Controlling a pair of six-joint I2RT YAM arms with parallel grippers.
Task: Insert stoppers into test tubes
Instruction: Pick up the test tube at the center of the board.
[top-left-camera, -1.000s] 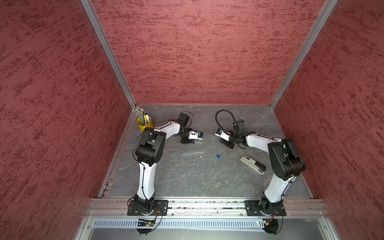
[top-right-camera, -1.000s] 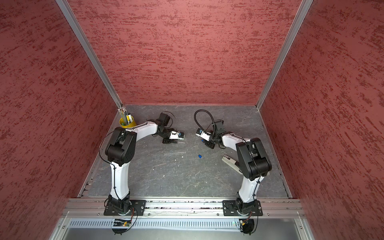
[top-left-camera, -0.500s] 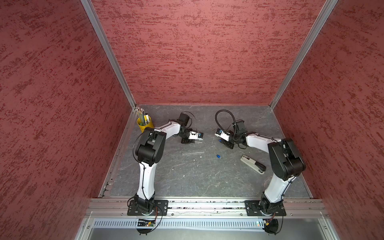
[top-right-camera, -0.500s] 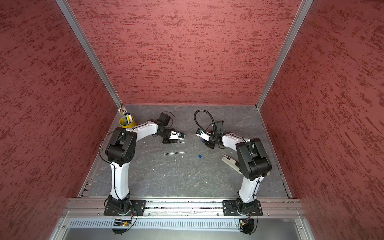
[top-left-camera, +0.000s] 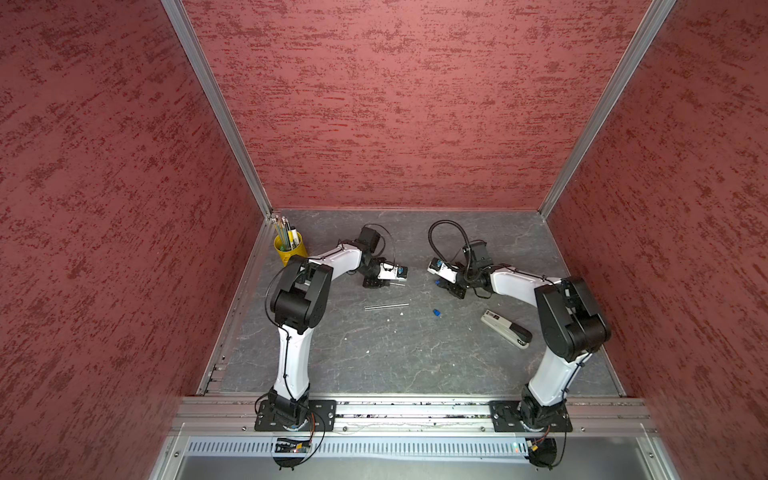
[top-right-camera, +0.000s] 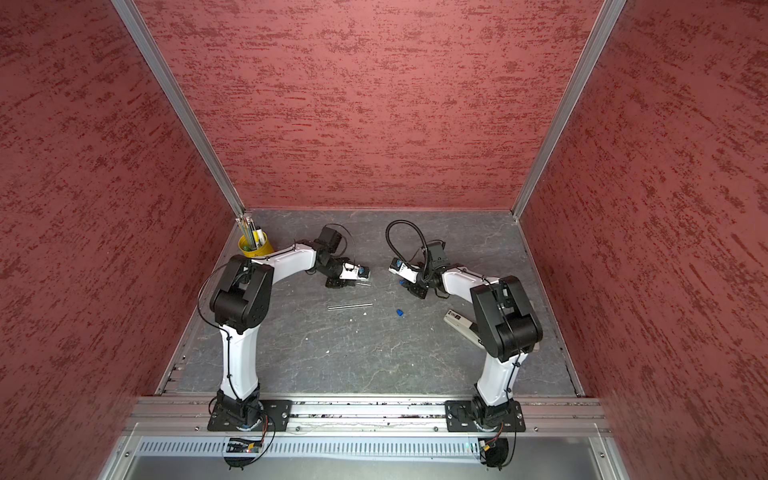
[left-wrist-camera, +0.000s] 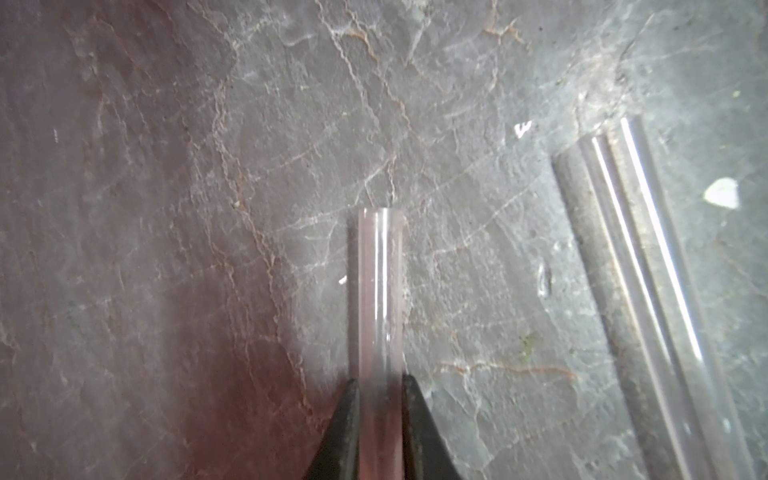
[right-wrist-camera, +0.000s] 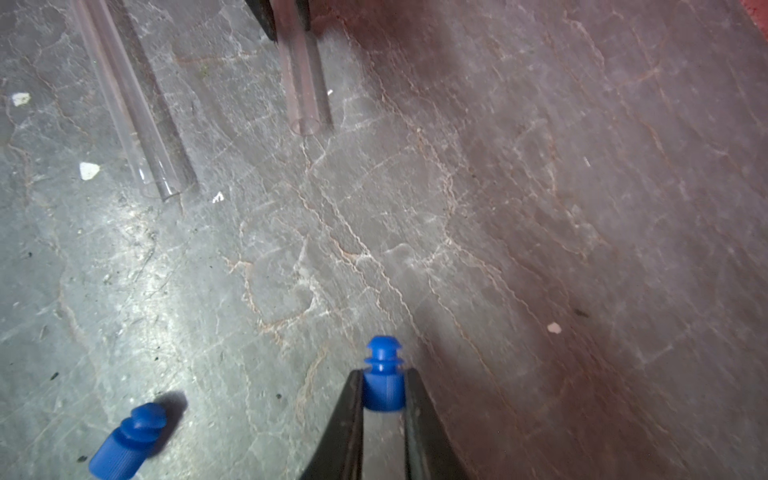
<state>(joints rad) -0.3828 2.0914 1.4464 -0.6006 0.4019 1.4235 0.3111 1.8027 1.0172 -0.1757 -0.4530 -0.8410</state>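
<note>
My left gripper (left-wrist-camera: 380, 380) is shut on a clear test tube (left-wrist-camera: 380, 291), whose open end sticks out past the fingertips, low over the table. In the right wrist view this tube (right-wrist-camera: 305, 83) points toward my right gripper (right-wrist-camera: 382, 374). That gripper is shut on a blue stopper (right-wrist-camera: 383, 353), ribbed tip forward and well short of the tube's mouth. A second test tube (top-left-camera: 386, 306) lies flat on the slate table between the arms in both top views. A second blue stopper (top-left-camera: 436, 312) lies loose to its right, also seen as the stopper (right-wrist-camera: 129, 440) beside my right fingers.
A yellow cup (top-left-camera: 289, 249) of pens stands in the back left corner. A stapler (top-left-camera: 505, 329) lies near the right arm. Small white specks (right-wrist-camera: 88, 170) dot the table. Red walls close in three sides.
My left jaws have closed the last bit onto the test tube. Both arms stay about where they were.
</note>
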